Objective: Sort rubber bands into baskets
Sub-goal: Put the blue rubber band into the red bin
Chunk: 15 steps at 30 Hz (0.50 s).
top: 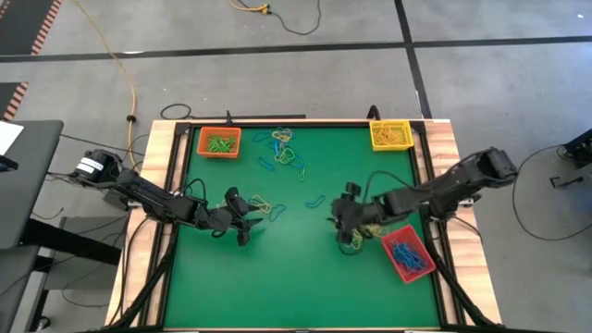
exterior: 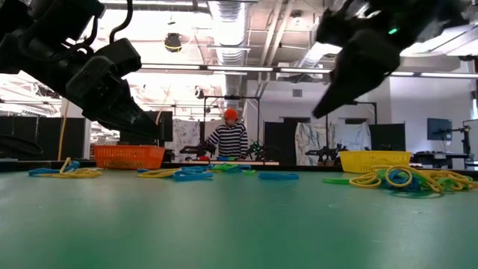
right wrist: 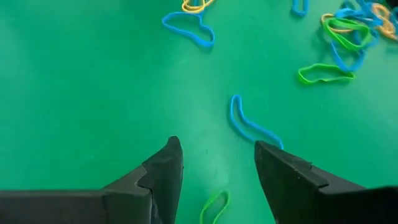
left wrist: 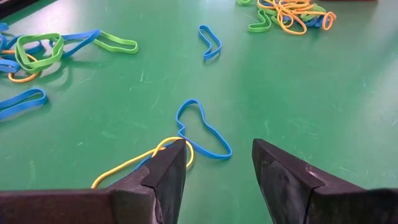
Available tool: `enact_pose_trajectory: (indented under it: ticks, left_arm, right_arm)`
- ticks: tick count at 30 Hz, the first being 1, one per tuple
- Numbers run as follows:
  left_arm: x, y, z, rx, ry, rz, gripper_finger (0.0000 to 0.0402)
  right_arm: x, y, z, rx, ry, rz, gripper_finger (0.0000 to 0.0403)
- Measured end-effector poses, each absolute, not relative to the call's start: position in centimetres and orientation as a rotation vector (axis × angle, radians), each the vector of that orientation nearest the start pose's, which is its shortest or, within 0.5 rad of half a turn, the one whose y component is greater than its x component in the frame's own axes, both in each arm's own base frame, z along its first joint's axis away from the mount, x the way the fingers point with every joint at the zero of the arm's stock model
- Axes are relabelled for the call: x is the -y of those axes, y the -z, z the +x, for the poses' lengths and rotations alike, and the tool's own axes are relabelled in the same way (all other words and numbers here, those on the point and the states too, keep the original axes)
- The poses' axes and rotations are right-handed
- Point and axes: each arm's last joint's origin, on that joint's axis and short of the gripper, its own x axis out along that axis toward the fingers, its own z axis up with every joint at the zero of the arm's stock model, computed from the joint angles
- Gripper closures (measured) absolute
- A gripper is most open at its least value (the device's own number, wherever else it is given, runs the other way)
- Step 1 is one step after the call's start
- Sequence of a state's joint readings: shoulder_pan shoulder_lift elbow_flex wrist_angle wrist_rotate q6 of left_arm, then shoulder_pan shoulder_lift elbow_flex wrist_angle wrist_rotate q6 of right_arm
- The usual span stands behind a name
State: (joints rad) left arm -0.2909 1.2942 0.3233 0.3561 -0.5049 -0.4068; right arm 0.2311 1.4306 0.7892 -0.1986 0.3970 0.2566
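**Both grippers spread over loose bands on the green table**

The left gripper (left wrist: 214, 171) hangs low over the table's left-centre with its jaws apart and nothing between them. One of its fingers (left wrist: 165, 177) lies over the end of a yellow band (left wrist: 134, 163), though whether they touch is unclear. A blue band (left wrist: 202, 129) lies on the mat just ahead of the gap, overlapping the yellow one.

The right gripper (right wrist: 217, 171) is right of centre, jaws likewise parted and gripping nothing. A curved blue band (right wrist: 249, 127) lies just ahead of its gap, nearer one finger; a green band (right wrist: 214, 208) sits between the fingers, cut off by the picture edge.

The rubber bands (top: 285, 148) are mostly clustered near the far edge, between the orange basket (top: 219, 141) and the yellow basket (top: 390, 135). The red basket (top: 407, 254) sits beside the right gripper and holds blue bands. A smaller tangle lies beneath the right gripper, partly hidden by it in the high view.

In the low view both grippers are dark shapes cut off at the top, their fingertips hard to make out. A person (exterior: 229, 136) in a striped top stands beyond the table.
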Motion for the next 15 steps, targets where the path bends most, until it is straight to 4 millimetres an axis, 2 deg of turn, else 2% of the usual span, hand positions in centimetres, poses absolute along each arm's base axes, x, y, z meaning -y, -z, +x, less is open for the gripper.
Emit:
enact_pose_trajectory:
  ticks: [8, 15]
  left_arm:
    - [4.7, -13.5, 20.7, -0.513, -0.317, -0.156, 0.0228]
    - [4.7, -13.5, 20.7, -0.514, -0.317, -0.156, 0.0228]
  right_arm:
    - [-1.6, -15.9, 30.8, -0.744, 0.175, -0.054, 0.0177]
    - [1.6, -12.3, 31.9, -0.81, 0.154, 0.015, 0.0178]
